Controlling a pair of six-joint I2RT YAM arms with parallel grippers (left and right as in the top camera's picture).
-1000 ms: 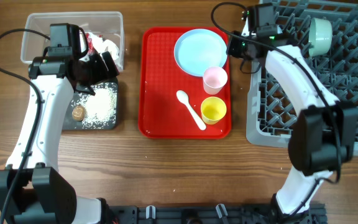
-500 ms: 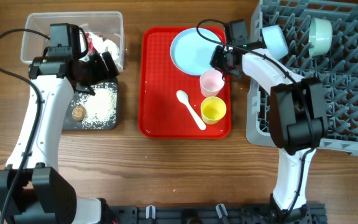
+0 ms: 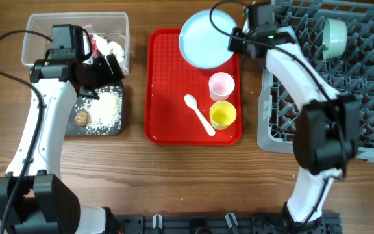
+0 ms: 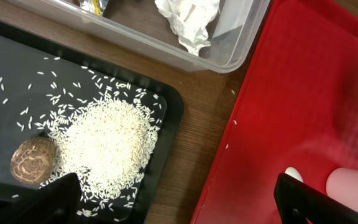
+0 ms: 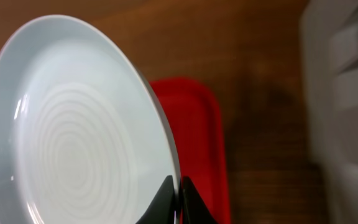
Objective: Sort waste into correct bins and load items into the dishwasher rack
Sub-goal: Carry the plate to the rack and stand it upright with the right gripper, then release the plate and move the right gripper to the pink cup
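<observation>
The pale-blue plate (image 3: 205, 39) hangs tilted over the back end of the red tray (image 3: 167, 84), with my right gripper (image 3: 234, 42) shut on its right rim. In the right wrist view the two fingers pinch the edge of the plate (image 5: 73, 124) at the right gripper (image 5: 179, 194). A pink cup (image 3: 221, 84), a yellow cup (image 3: 223, 114) and a white spoon (image 3: 200, 114) rest on the red tray. My left gripper (image 3: 106, 68) hovers open and empty between the clear tub (image 3: 76, 16) and the black tray (image 3: 112, 130), which holds rice (image 4: 104, 146) and a brown round bit (image 4: 33, 160).
The grey dishwasher rack (image 3: 343, 91) fills the right side, a pale-green bowl (image 3: 335, 36) standing in its back part. White paper (image 4: 188, 22) and a red wrapper (image 3: 96, 44) lie in the clear tub. Bare wood runs along the front.
My right gripper has closed on the plate's rim and raised it, carrying it toward the back of the red tray. The left arm has stayed still.
</observation>
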